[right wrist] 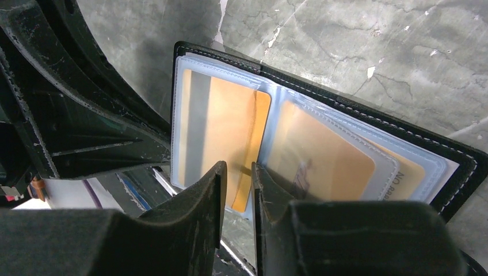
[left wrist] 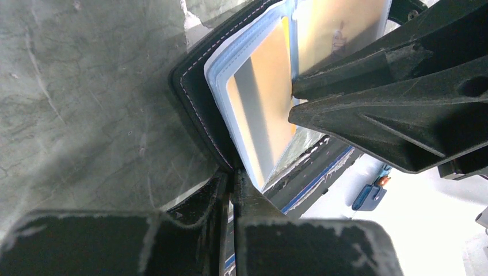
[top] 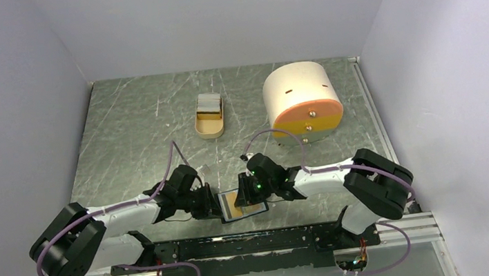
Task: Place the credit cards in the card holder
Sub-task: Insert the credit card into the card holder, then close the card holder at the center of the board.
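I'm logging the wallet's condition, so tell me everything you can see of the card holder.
The card holder is a black, leather-looking bifold with pale stitching, held open at the near edge of the table. Its clear blue-grey sleeves hold yellow-orange cards, one with a grey stripe. The left gripper pinches its cover edge; the right gripper is slightly open over a sleeve page by the fold.

Arms folded inward, low; left claw [left wrist: 232,172], right claw [right wrist: 237,169] both pinched narrow

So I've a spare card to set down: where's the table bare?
Bare: from the tan tray left to the wall, and the strip between tray, cylinder and card holder. Crowded: around that holder, gripped by left gripper, with right gripper slightly open over it.
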`<control>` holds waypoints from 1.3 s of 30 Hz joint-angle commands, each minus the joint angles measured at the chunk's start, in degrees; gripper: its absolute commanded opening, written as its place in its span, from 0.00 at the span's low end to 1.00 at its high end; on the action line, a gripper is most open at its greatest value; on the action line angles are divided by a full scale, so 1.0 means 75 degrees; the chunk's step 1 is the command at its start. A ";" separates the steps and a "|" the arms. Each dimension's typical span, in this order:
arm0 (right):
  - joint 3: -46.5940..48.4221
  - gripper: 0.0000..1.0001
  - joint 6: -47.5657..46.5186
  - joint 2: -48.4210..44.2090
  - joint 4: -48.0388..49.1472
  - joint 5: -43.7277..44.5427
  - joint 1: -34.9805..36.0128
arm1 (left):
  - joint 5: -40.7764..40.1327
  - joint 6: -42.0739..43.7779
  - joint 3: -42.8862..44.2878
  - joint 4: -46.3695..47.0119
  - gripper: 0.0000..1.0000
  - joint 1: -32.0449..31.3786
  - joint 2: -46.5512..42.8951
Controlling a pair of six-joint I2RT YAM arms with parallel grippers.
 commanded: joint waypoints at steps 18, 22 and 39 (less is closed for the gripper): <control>0.0656 0.38 -0.0634 -0.2421 -0.3973 0.2874 0.0054 | -0.1417 -0.0599 0.0354 -0.1707 0.25 -0.0009 -0.1687; 0.0803 0.38 -0.0720 -0.2680 -0.4463 0.3486 0.0052 | -0.1305 -0.0617 0.0286 -0.1502 0.31 -0.0015 -0.1831; 0.0602 0.26 -0.0954 -0.2128 -0.4180 0.3803 0.0051 | -0.0796 -0.0666 0.0063 -0.0209 0.46 -0.0006 -0.0797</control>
